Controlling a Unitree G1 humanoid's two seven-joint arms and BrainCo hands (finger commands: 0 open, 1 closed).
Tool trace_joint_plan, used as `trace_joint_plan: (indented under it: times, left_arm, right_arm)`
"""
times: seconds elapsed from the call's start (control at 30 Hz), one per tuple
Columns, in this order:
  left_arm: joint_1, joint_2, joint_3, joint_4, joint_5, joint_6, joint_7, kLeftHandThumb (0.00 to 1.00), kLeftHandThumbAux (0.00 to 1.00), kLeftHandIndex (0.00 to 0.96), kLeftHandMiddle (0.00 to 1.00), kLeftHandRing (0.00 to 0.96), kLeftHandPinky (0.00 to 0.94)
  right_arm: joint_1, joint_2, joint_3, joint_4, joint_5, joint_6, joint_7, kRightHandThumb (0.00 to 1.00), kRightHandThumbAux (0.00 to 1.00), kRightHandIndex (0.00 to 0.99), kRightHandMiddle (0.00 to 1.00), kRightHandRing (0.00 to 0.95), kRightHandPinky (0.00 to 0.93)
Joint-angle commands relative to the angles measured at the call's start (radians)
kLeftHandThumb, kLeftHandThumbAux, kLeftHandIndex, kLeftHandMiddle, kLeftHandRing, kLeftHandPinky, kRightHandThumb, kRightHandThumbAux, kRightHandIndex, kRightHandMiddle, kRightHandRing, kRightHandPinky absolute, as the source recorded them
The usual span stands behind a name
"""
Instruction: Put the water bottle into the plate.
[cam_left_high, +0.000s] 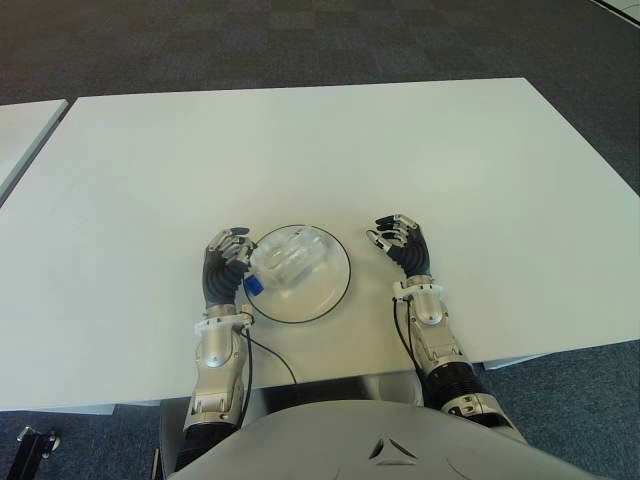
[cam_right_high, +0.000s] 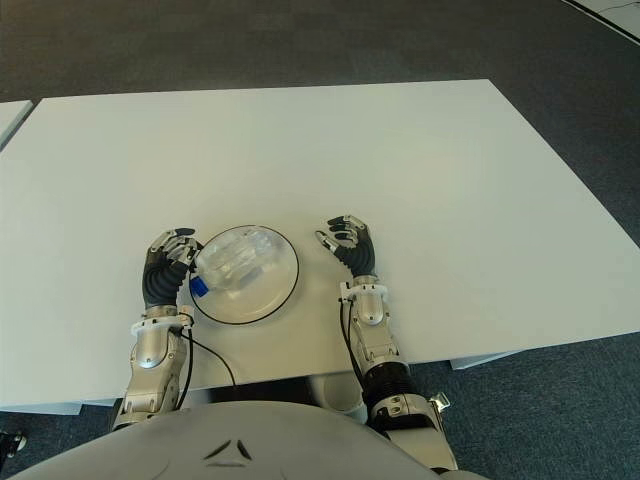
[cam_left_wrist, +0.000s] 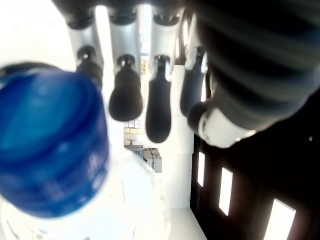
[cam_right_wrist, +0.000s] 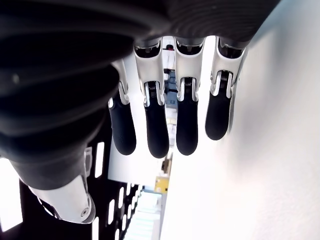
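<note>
The clear water bottle (cam_left_high: 290, 258) lies on its side inside the white, dark-rimmed plate (cam_left_high: 338, 290), its blue cap (cam_left_high: 254, 285) pointing toward the near-left rim. My left hand (cam_left_high: 228, 258) is just left of the plate, close against the bottle's cap end. In the left wrist view the cap (cam_left_wrist: 50, 150) fills the near side, and the fingers (cam_left_wrist: 159, 107) hang loosely past it without wrapping the bottle. My right hand (cam_left_high: 398, 240) shows on the table to the right of the plate, its fingers (cam_right_wrist: 156, 125) relaxed and holding nothing.
The white table (cam_left_high: 300, 150) stretches far beyond the plate. Its front edge runs just behind my wrists. A second white table (cam_left_high: 25, 125) stands at the far left, with dark carpet around both.
</note>
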Motion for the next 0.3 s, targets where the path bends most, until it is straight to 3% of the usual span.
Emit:
trace_joint_plan:
  times: [0.03,0.3]
  left_arm:
    - [0.005,0.008,-0.015,0.025,0.01,0.014,-0.026,0.835,0.679,0.399,0.571,0.758,0.746]
    - [0.003,0.01,-0.028,0.028,0.001,0.02,-0.053,0.835,0.678,0.401,0.575,0.765,0.755]
  right_arm:
    - [0.021,0.002,-0.001,0.04,0.001,0.021,0.002,0.708,0.737,0.421,0.414,0.381,0.373]
    - [0.017,0.002,-0.002,0.049,0.001,0.02,0.001,0.71,0.736,0.422,0.413,0.38,0.368]
